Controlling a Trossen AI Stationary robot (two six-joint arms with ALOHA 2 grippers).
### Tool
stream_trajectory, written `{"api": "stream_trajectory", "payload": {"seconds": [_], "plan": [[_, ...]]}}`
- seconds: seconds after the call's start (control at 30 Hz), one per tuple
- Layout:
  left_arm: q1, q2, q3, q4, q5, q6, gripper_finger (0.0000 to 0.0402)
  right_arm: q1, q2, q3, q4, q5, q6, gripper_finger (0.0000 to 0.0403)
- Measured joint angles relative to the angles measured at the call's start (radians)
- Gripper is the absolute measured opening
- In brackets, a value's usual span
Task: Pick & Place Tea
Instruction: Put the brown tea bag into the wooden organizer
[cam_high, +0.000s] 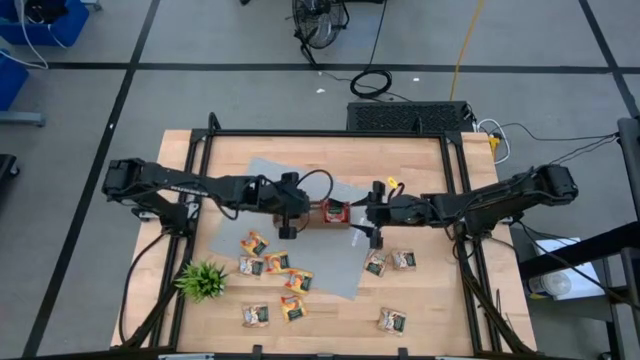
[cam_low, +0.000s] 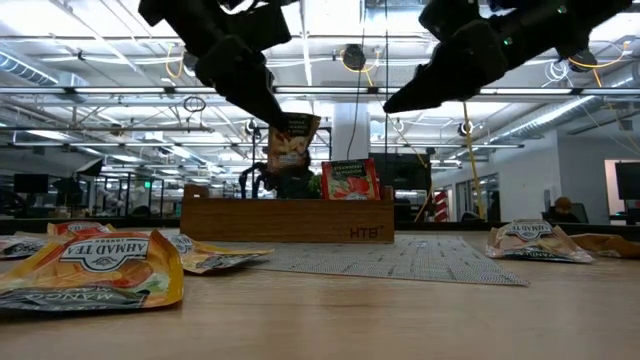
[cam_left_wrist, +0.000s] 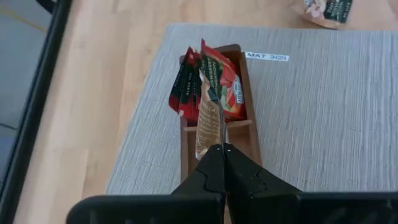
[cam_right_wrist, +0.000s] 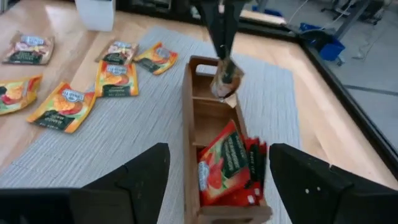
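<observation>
Currently the left gripper (cam_left_wrist: 222, 148) is pinched tight on the top edge of a pale sachet (cam_left_wrist: 208, 118), which hangs above the wooden tray (cam_left_wrist: 247, 134) near table centre. The right gripper (cam_right_wrist: 217, 171) stands wide and holds nothing, poised over the tray end where red sachets (cam_right_wrist: 225, 165) lean upright.

Risk, as I judge it: the hanging sachet swings freely and dangles close to a compartment divider. If I let go off-centre, it may catch the divider or rim, tip out onto the grey mat (cam_high: 340, 275), or knock the leaning red ones.

View differences: the high view alone shows the loose sachets (cam_high: 272, 264) scattered from 4 to 8 o'clock of the tray, and a plant (cam_high: 202, 279) further out at 8 o'clock. The low view confirms the pale sachet is clear above the tray wall. The right wrist view shows the empty middle compartment.
</observation>
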Motion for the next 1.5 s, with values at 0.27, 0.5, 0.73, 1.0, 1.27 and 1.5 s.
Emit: {"api": "stream_trajectory", "payload": {"seconds": [0.27, 0.5, 0.73, 1.0, 1.27, 1.5], "plan": [[0.076, 0.065, -0.001, 0.015, 0.072, 0.021, 0.0, -0.002, -0.062, -0.114, 0.163, -0.001, -0.008, 0.0254], [0.112, 0.139, -0.001, 0.033, 0.143, 0.038, 0.0, -0.002, -0.069, -0.13, 0.163, -0.001, -0.008, 0.0254], [0.114, 0.159, -0.001, 0.025, 0.175, 0.053, 0.0, -0.002, -0.069, -0.13, 0.163, -0.001, -0.01, 0.0254], [0.089, 0.15, 0.0, 0.024, 0.241, 0.06, 0.0, -0.002, -0.069, -0.13, 0.161, -0.002, -0.008, 0.0254], [0.109, 0.15, -0.001, 0.021, 0.182, 0.066, 0.0, -0.002, -0.069, -0.13, 0.162, -0.002, -0.002, 0.0254], [0.143, 0.158, -0.001, 0.024, 0.175, 0.069, 0.0, -0.002, -0.069, -0.13, 0.163, -0.002, 0.0, 0.0254]]}}
